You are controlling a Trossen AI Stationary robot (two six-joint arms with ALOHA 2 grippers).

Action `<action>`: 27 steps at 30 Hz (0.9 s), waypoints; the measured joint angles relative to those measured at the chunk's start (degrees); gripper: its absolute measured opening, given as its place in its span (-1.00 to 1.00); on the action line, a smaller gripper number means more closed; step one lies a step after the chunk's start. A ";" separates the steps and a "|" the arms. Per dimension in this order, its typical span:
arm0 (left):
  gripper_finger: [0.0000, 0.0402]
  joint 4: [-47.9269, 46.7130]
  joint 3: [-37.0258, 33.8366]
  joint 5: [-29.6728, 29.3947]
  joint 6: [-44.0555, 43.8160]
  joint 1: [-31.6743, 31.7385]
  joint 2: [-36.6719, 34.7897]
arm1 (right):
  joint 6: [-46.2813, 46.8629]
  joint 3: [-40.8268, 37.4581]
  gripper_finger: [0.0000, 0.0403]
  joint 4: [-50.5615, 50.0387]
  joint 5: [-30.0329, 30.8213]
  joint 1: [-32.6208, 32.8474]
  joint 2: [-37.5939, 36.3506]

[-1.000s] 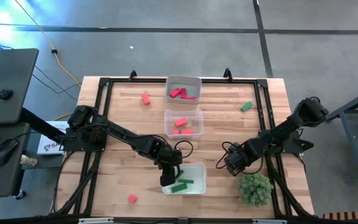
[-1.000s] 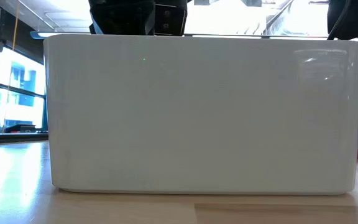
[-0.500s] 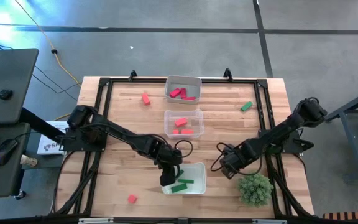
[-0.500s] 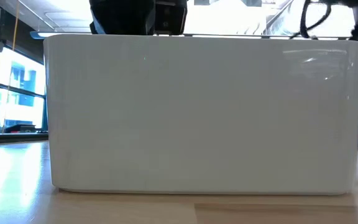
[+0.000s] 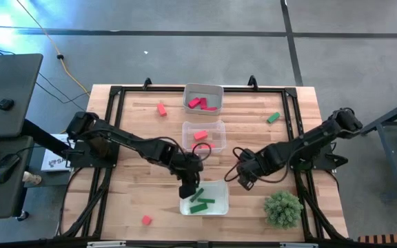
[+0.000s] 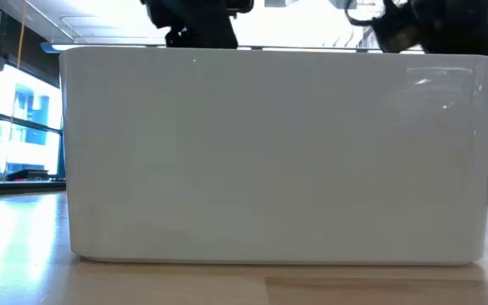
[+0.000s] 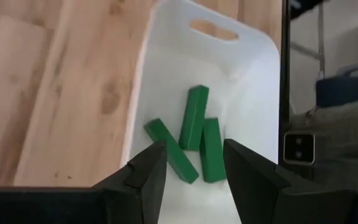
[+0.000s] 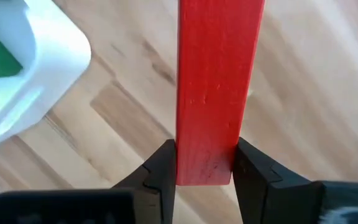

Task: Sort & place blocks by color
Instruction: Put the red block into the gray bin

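Three trays stand in a row down the table's middle. The far tray (image 5: pixel 203 98) holds crimson-pink blocks, the middle tray (image 5: pixel 203 136) orange-red ones, and the near tray (image 5: pixel 216 198) three green blocks (image 7: pixel 194 140). My left gripper (image 5: pixel 188 186) (image 7: pixel 194 171) hangs open above the near tray with nothing between its fingers. My right gripper (image 5: pixel 243 176) (image 8: pixel 205 168), just right of that tray, is shut on a red block (image 8: pixel 219 81). In the low view the near tray's wall (image 6: pixel 278 152) hides nearly everything. My right gripper pinches the red block between its two fingers, at one end of the block (image 8: pixel 207 165), on its two long sides. The fingers come from above, pointing down. The rest of the block reaches away past the fingertips, clear of the table.
Loose blocks lie on the wood: an orange-red one (image 5: pixel 162 109) at the far left, a green one (image 5: pixel 273 118) at the far right, a red one (image 5: pixel 146 220) near the front edge. A bushy green plant (image 5: pixel 282 209) stands at the near right.
My right gripper has risen and gone toward the table's left, closer to the row of trays, turning about its own axis as it went. My left gripper has lifted a little above the near tray and drawn slightly toward the far edge.
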 joint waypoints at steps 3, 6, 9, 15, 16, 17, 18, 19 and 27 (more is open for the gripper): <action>-0.26 0.76 0.00 0.00 -1.52 1.56 -0.63 | -4.27 2.01 -0.52 -0.91 1.71 -1.87 0.00; -0.26 1.22 0.02 0.00 -2.54 3.29 -1.26 | -8.41 3.24 -0.52 -1.56 2.70 -3.97 0.00; -0.26 1.05 0.02 0.11 -3.54 5.26 -1.20 | -12.94 4.10 -0.52 -1.55 2.76 -6.25 0.00; -0.26 1.04 0.02 0.24 -4.83 9.25 -1.20 | -22.12 4.96 -0.52 -1.73 2.89 -10.96 0.00; -0.26 1.02 0.02 0.26 -5.00 9.93 -1.20 | -23.82 5.03 -0.52 -1.87 2.94 -11.72 0.00; -0.26 0.98 0.02 0.26 -5.39 10.64 -1.19 | -25.58 5.15 -0.52 -1.82 3.06 -12.52 0.00; -0.26 1.00 0.02 0.30 -5.85 11.42 -1.18 | -27.27 5.21 -0.52 -1.53 3.25 -13.33 -0.02; -0.26 1.02 0.02 0.48 -6.31 12.20 -1.18 | -28.80 5.23 -0.52 -1.46 3.29 -14.16 -0.02; -0.26 3.05 0.02 3.72 -8.45 18.89 -1.15 | -40.58 5.23 -0.52 -1.41 3.65 -20.75 -0.02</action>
